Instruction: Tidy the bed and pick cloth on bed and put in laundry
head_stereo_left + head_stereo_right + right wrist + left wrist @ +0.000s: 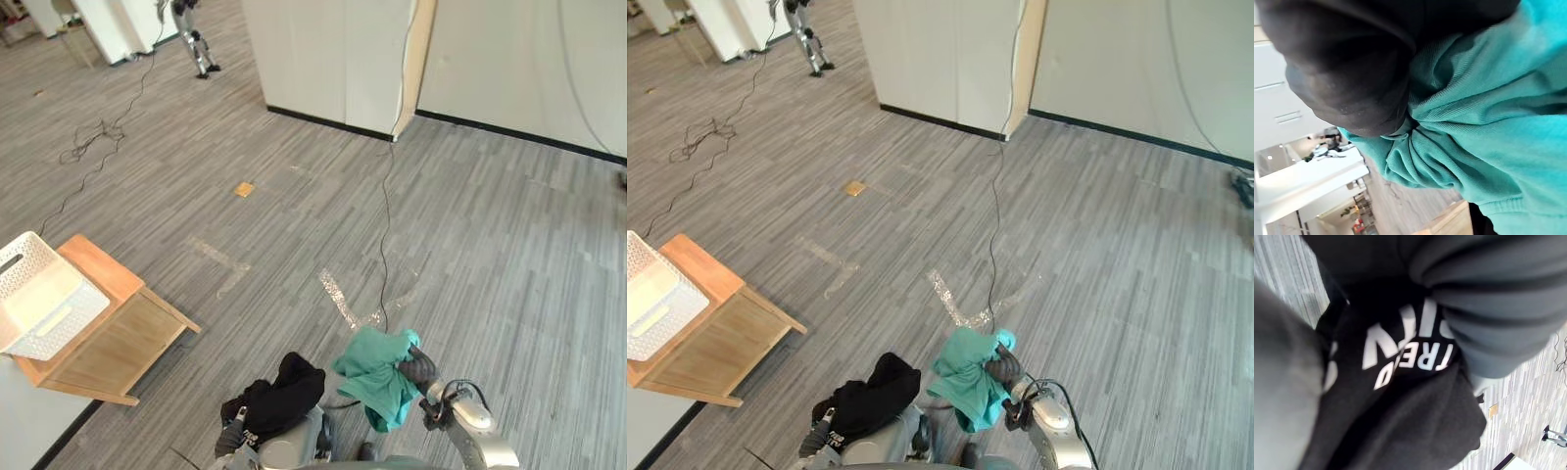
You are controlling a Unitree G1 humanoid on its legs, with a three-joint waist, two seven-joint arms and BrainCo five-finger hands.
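Low at frame bottom, black cloth point(286, 390) heaped over left hand point(231, 438); grip buried under fabric, cannot tell. Just right of it, teal cloth point(375, 377) bunched against right hand point(418, 369), hanging clear of grey floor point(470, 245); hand closed on it. At far left edge, white laundry basket point(39, 294) on wooden table point(127, 338), well apart from both cloths.
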